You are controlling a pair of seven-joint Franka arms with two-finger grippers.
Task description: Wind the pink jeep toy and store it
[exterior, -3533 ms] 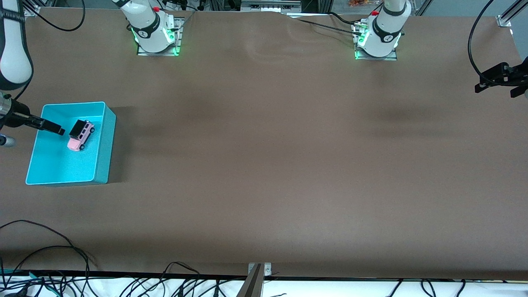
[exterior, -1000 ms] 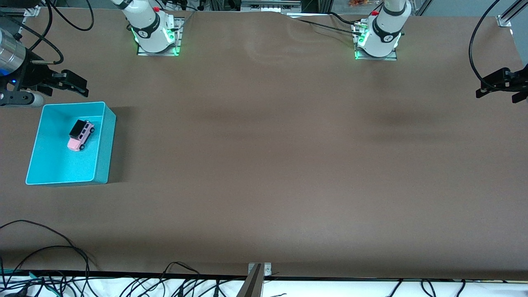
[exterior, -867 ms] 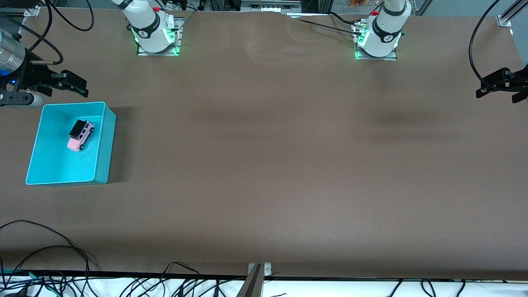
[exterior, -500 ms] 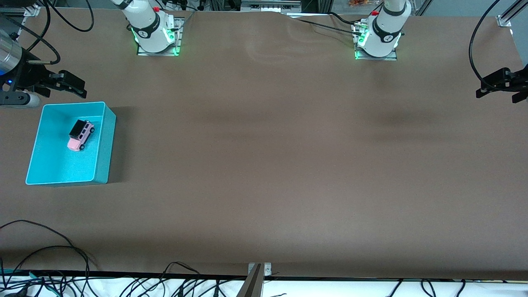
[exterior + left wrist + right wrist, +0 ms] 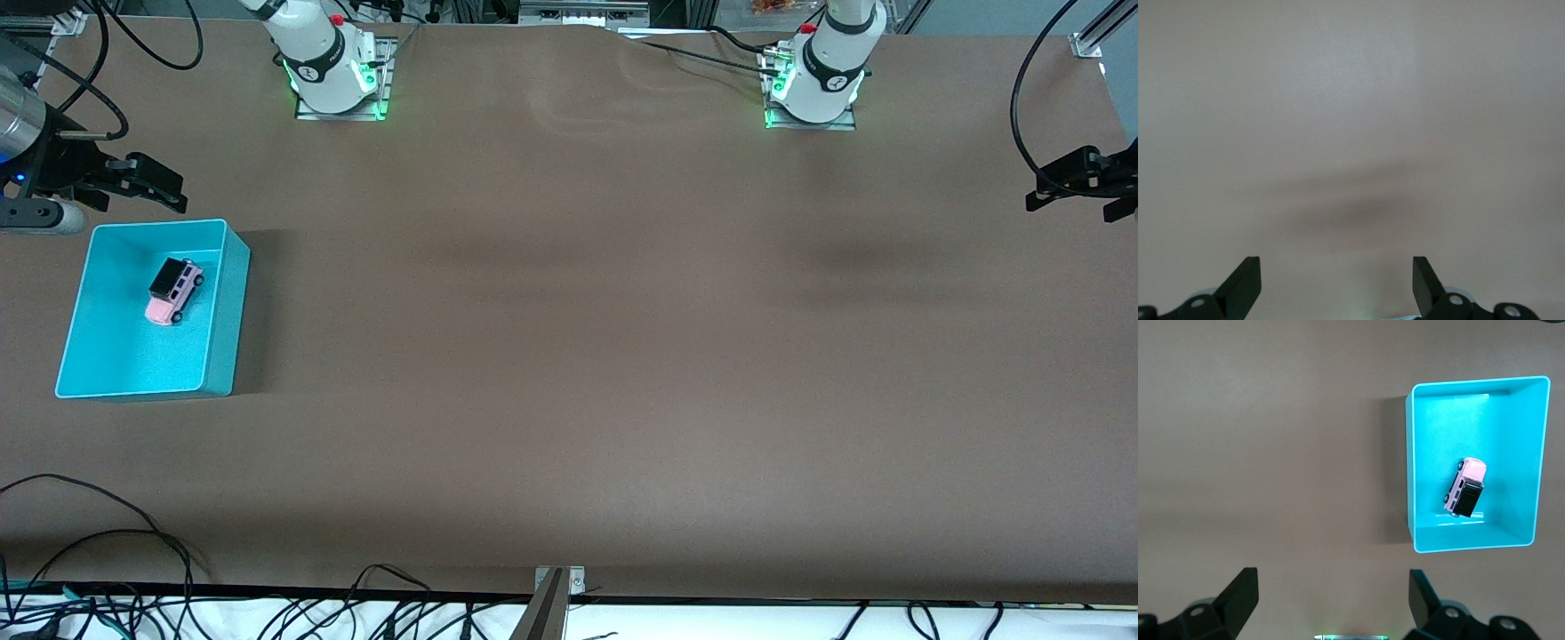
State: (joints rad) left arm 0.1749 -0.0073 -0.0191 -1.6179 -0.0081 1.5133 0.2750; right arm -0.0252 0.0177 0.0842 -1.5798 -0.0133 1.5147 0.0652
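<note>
Jeep (image 5: 174, 291) lay on its wheels inside the turquoise bin (image 5: 222, 311), toward the bin's end that is farther from the front camera, resting on the bin floor and clear of the walls. It sat at a slant to the bin's sides, its black roof end pointing away from the front camera and its pink nose toward it. In the right wrist view the jeep (image 5: 1465, 488) showed the same way, alone in the bin (image 5: 1410, 467), with nothing touching it.

The bin stood on the brown table (image 5: 569, 356) at the right arm's end, well apart from everything else.

The right gripper (image 5: 147, 182) hung in the air over bare table just past the bin's edge that is farthest from the front camera, not over the bin itself. Its fingers (image 5: 1238, 593) were spread wide with nothing between them, and the right wrist view looked down on the bin and open table from well above.

The left gripper (image 5: 1067, 182) waited over the edge of the table at the left arm's end, well apart from the bin. Its fingers (image 5: 1245, 283) were also spread apart and held nothing; the left wrist view (image 5: 1337, 283) showed only plain table surface with a faint shadow across it.
</note>
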